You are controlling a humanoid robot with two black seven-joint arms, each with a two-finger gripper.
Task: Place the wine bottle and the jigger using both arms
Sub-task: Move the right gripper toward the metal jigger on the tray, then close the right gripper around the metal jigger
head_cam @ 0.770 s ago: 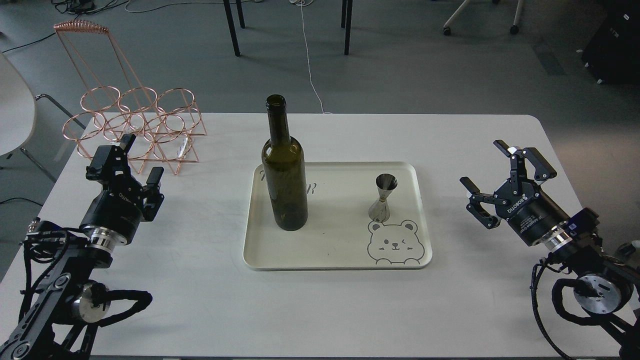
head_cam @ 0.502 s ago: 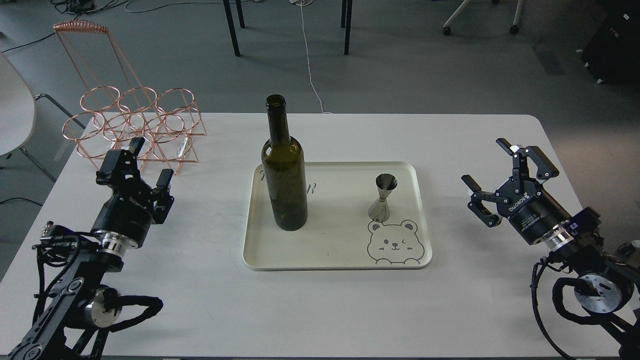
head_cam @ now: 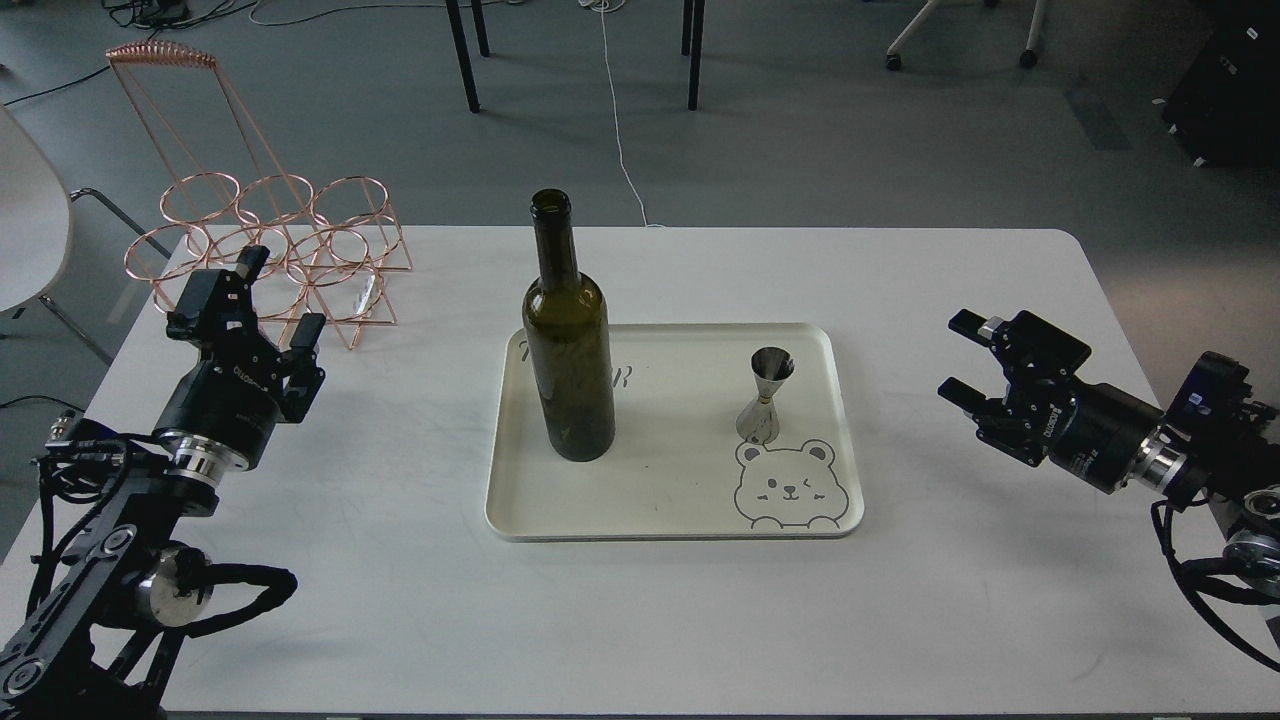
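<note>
The dark olive-green wine bottle (head_cam: 569, 350) stands upright on the left part of a cream tray (head_cam: 660, 500). The small steel jigger (head_cam: 765, 395) stands upright on the tray's right part, above a printed bear. My left gripper (head_cam: 280, 290) is open and empty, well left of the tray, just in front of a copper wire rack. My right gripper (head_cam: 960, 357) is open and empty, over the table right of the tray, pointing left toward the jigger.
A copper wire bottle rack (head_cam: 265, 250) stands at the table's back left corner, touching distance from my left gripper. The white table (head_cam: 640, 620) ends in a rounded corner at the back right. Chair and table legs stand on the floor behind.
</note>
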